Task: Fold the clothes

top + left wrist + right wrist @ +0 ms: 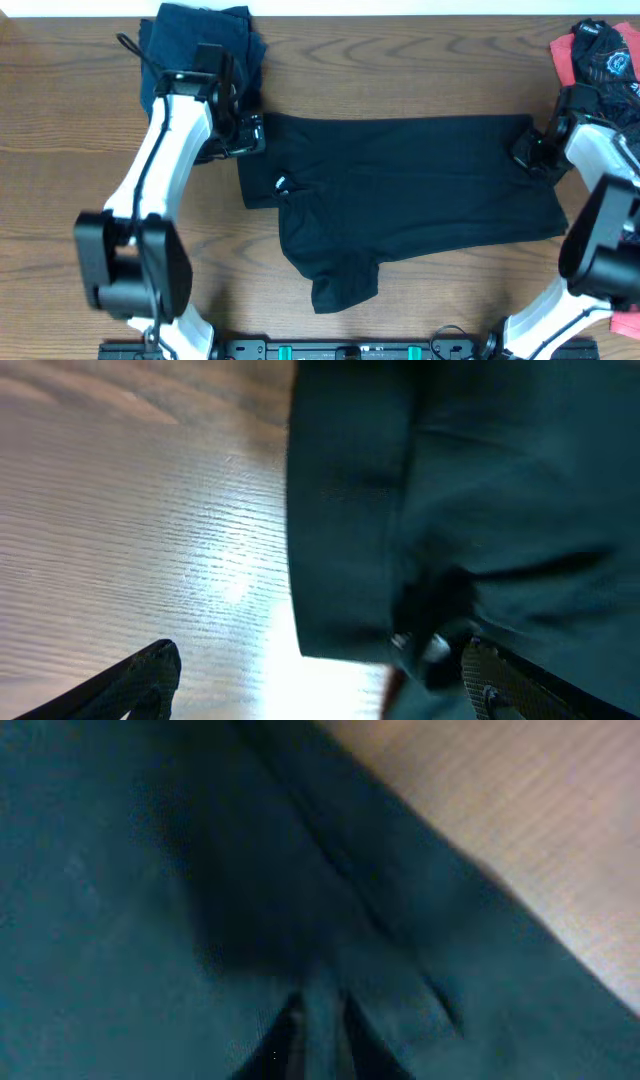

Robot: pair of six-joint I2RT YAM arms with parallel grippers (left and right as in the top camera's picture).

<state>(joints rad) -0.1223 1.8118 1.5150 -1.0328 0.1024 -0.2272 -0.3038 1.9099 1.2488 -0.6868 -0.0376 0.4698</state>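
Note:
A black T-shirt (pixel 400 180) with a small white logo (pixel 281 184) lies spread across the middle of the table, one sleeve bunched toward the front. My left gripper (pixel 245 135) is at its far left corner. In the left wrist view its fingers (pixel 320 690) stand wide apart, open, with the right finger above the shirt. My right gripper (pixel 530 150) is at the far right corner. In the right wrist view it (pixel 320 1035) is shut on a thin pinched fold of the shirt (pixel 150 920).
A folded dark navy garment (pixel 200 40) lies at the back left behind my left arm. A heap of coral-red and black clothes (pixel 595 50) sits at the back right. A coral patch (pixel 627 322) shows at the front right edge. The table (pixel 60 150) is brown wood.

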